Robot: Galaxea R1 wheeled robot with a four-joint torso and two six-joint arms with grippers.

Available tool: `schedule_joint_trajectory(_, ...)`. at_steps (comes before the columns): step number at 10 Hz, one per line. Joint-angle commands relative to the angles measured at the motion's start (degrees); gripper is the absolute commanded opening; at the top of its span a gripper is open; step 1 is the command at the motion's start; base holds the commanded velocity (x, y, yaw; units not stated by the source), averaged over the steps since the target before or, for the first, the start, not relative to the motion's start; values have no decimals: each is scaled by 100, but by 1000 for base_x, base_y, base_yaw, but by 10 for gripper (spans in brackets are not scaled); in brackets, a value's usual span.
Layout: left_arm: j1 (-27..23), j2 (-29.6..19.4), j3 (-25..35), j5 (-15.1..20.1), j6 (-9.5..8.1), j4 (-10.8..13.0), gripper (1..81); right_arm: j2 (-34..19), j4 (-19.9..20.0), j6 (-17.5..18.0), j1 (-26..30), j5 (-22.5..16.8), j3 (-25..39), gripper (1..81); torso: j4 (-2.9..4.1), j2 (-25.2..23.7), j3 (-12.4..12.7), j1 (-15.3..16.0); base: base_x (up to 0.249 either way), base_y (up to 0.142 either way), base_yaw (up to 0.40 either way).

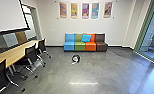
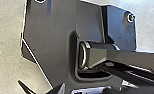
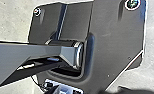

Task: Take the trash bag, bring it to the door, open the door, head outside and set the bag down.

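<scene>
On the grey floor in the head view lies a small round black-and-white thing (image 1: 75,59); whether it is the trash bag I cannot tell. Tall glass panels (image 1: 151,35) in green frames stand at the right, and a door among them cannot be made out. In the left wrist view my left gripper (image 2: 41,83) is open, its dark pointed tips apart with floor between them. At the lower edge of the right wrist view, dark blurred parts of my right gripper (image 3: 125,91) show.
A long wooden table (image 1: 16,51) with black chairs (image 1: 30,53) runs along the left, under a white screen (image 1: 8,15). A multicoloured sofa (image 1: 80,46) with a blue cushion (image 1: 86,38) stands against the far wall. Grey floor (image 1: 105,71) stretches before me.
</scene>
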Motion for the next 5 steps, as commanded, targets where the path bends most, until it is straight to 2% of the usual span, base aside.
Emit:
schedule_joint_trajectory(1, -260, -18, 37, 319, 15, -12, 811, -64, 30, -43, 189, -257, 55, 811, 0, 0, 0, 5, 103, 0, 0)
schedule_joint_trajectory(5, -260, -9, 37, 319, 23, -4, 811, -231, 74, 1, 75, -134, 178, 811, 0, 2, 0, 5, 114, 0, 0)
